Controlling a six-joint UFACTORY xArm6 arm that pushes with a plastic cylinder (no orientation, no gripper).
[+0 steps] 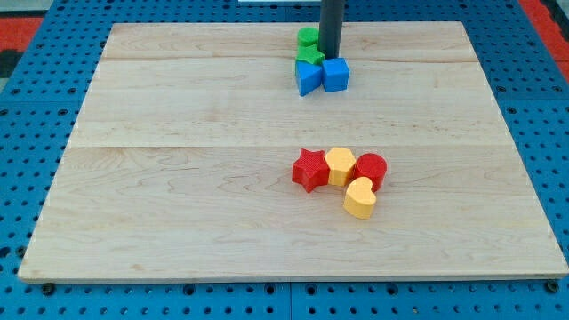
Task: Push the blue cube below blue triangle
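Camera view — my tip (pixel 331 56) just above the blue cube (pixel 335 75), beside the blue triangle (pixel 308 78) — no claw, nothing held.

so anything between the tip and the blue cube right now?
Nothing. In the camera view my tip sits right at the top edge of the blue cube, with the green blocks just to its left.

My tip (pixel 331 56) just above blue cube (pixel 335 75)

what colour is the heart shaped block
Yellow: the heart-shaped block sits below the red cluster, clearest in the camera view.
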